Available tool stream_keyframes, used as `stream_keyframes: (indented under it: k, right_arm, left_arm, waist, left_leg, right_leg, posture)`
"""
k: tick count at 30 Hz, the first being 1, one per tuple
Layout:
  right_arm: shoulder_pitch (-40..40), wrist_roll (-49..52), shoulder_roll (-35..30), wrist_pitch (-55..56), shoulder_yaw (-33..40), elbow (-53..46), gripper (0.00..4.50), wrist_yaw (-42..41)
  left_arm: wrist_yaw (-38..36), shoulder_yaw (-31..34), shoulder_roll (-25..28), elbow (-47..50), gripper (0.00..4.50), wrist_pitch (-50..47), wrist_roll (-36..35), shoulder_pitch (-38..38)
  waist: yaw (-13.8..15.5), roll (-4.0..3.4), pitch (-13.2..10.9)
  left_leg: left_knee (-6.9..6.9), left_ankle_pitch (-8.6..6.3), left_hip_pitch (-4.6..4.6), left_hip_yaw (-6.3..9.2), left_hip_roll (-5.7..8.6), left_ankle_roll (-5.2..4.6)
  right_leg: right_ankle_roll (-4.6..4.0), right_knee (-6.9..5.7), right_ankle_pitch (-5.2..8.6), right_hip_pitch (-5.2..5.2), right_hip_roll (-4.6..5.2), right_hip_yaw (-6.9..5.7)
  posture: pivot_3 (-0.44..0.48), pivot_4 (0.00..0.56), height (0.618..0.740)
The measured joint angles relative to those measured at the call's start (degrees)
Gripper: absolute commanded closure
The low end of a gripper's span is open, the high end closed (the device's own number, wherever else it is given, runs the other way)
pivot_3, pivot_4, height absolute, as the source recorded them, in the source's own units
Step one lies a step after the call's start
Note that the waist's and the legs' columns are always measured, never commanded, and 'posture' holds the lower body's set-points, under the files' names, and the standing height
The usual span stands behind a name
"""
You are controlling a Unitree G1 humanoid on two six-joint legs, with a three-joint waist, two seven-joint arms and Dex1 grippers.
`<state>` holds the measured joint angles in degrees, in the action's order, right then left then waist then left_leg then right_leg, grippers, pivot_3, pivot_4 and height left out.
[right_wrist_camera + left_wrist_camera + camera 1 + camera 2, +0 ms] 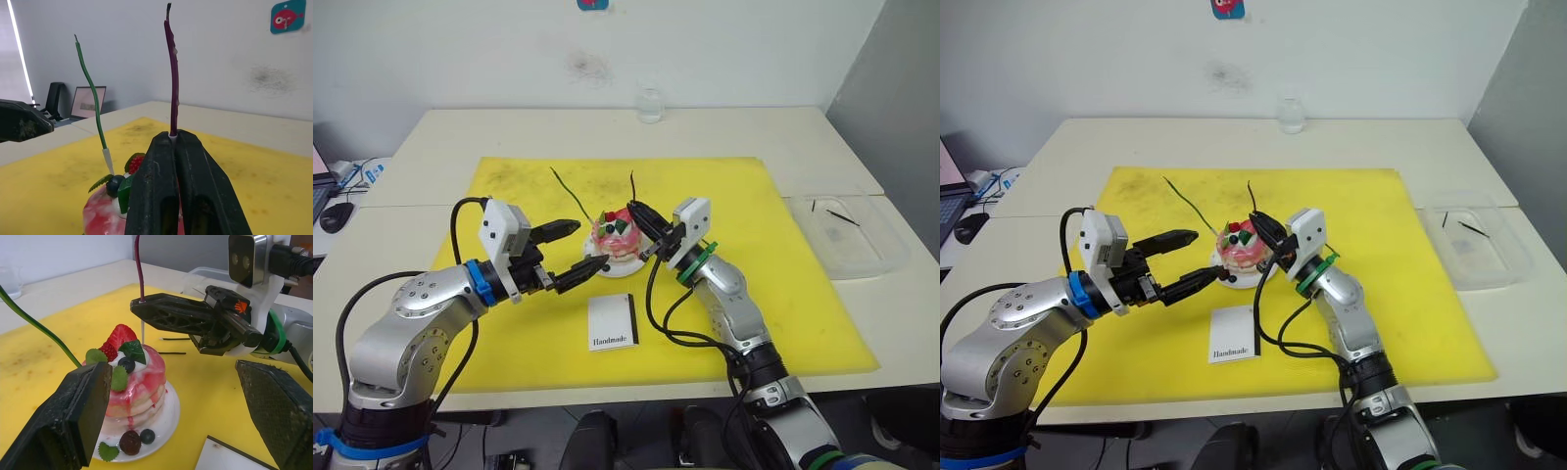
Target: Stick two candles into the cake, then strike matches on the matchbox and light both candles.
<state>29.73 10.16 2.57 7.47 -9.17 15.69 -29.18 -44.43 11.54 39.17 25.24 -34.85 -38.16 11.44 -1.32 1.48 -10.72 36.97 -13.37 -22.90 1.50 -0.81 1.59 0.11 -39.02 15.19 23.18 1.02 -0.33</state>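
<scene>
We had the green candle (93,93) planted in the cake (615,238); our right end effector (642,217), clamped shut, held the red candle (172,73) above it, our left end effector (578,248) gaped empty, and no match was struck.

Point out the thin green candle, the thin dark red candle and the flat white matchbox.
thin green candle (91,88), right wrist view, mid-stem.
thin dark red candle (173,73), right wrist view, stem above the fingers.
flat white matchbox (612,321), left eye view, centre of its top face.

Between the left hand's (183,418) parted fingers (68,423), the cake (129,382) sits on its white plate (164,423) while the right hand (146,313) pinches the dark red candle (139,269), its white end (143,332) just above the cake, the green candle (39,328) slanting beside it.
</scene>
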Motion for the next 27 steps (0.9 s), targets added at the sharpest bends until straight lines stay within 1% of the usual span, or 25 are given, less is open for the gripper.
stream_keyframes:
  k: [11,27]
  right_arm:
    - [-0.14,-1.02,0.01,2.34,-0.03,1.87,4.47,0.66]
    - [-2.68,-1.09,1.47,4.64,0.01,4.24,4.47,1.05]
  left_arm:
    - [-0.23,0.00,-0.01,-0.09,0.00,0.25,0.24,-0.25]
    - [-1.33,-0.84,-0.01,-0.17,0.00,0.31,0.57,-0.50]
  waist:
    - [-0.08,0.00,0.00]
    - [-0.14,0.00,0.00]
  left_leg:
    - [0.00,0.00,0.00,0.00,0.00,0.00]
    - [0.00,0.00,0.02,-0.02,0.00,0.00]
  right_leg:
    - [0.00,0.00,0.00,0.00,0.00,0.01]
    - [0.01,0.00,0.01,0.00,0.00,0.04]
  posture:
    - [0.000,0.150,0.740]
    - [0.000,0.150,0.740]
